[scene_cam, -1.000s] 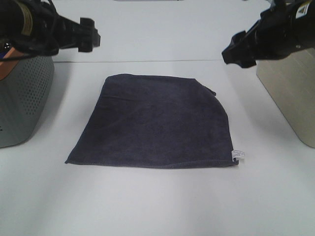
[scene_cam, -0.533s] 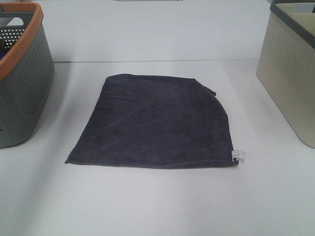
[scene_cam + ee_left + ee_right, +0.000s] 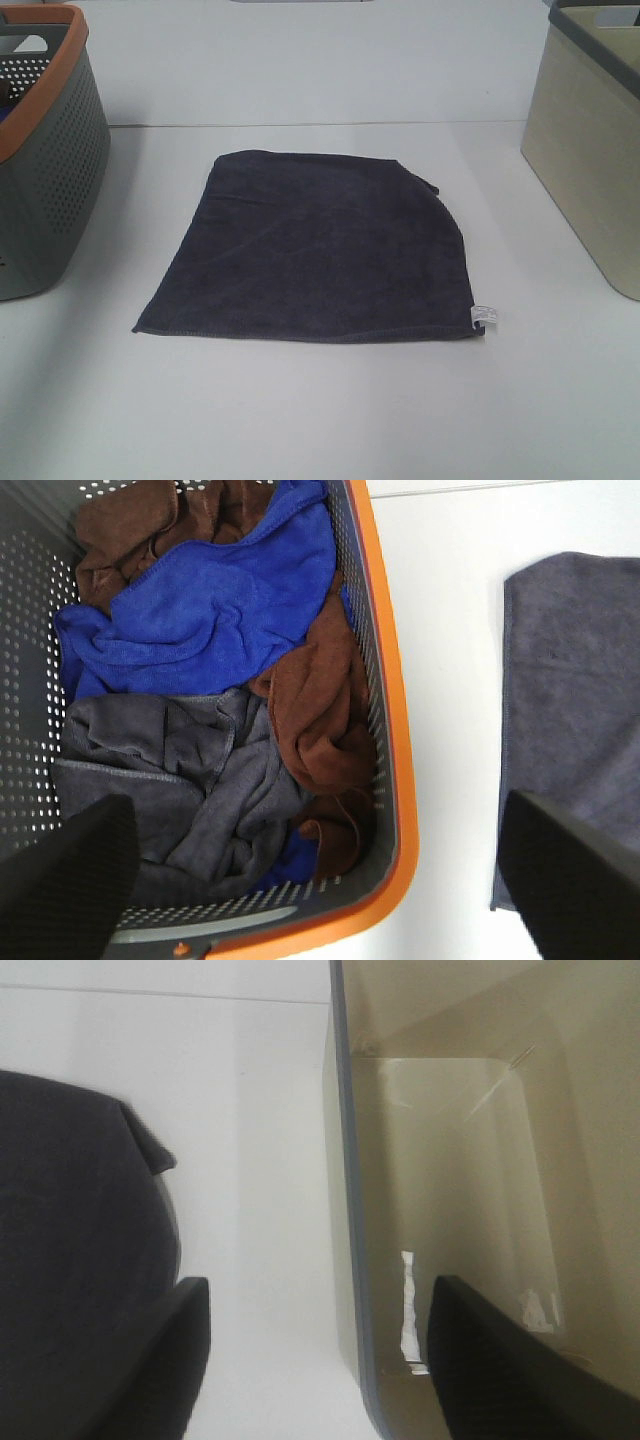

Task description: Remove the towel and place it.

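Note:
The towel (image 3: 315, 245) is a dark charcoal-purple cloth. It lies flat on the white table in the middle of the exterior view, with a small white tag (image 3: 483, 316) at its near right corner. Neither arm shows in that view. My left gripper (image 3: 315, 900) is open and empty, high over the edge of the orange-rimmed basket (image 3: 385, 680), with the towel (image 3: 580, 700) off to one side. My right gripper (image 3: 320, 1370) is open and empty above the rim of the beige bin (image 3: 345, 1160). One towel corner (image 3: 70, 1240) shows beside it.
The grey perforated basket (image 3: 50, 190) stands at the left and holds blue (image 3: 200, 610), brown (image 3: 320, 710) and grey (image 3: 170, 780) cloths. The beige bin (image 3: 590, 150) stands at the right, with only a white label scrap (image 3: 408, 1310) showing inside.
One second ago both arms showed at the top of the exterior view, above the basket and the bin. They have since left that view. The towel has not moved.

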Motion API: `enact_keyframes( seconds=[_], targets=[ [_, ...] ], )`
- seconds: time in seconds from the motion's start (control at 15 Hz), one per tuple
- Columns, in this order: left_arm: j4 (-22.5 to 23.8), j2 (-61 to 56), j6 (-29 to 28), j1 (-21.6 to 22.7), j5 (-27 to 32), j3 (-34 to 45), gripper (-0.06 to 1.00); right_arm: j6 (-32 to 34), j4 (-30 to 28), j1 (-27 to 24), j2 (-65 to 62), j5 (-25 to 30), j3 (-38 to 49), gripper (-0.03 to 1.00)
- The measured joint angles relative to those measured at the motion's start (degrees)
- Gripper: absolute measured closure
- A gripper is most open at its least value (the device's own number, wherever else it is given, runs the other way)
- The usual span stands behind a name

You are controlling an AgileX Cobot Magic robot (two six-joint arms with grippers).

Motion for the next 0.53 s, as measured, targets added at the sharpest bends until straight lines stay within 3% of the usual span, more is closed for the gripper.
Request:
enact_keyframes(
  seconds=[0.2,0.33,0.53],
  targets=[
    [0.0,-7.3,-1.2,0.0,0.3,8.7,0.03,-0.9,3.3,0.0,-6.4,0.1,7.5,0.33],
    [0.3,-15.1,-3.5,0.0,0.1,19.0,0.03,-3.2,4.3,0.1,-14.1,0.1,17.2,0.33],
    [0.4,-29.2,-5.7,0.0,-5.2,35.4,0.03,-3.4,5.2,0.1,-28.0,-1.8,34.3,0.33]
  ],
)
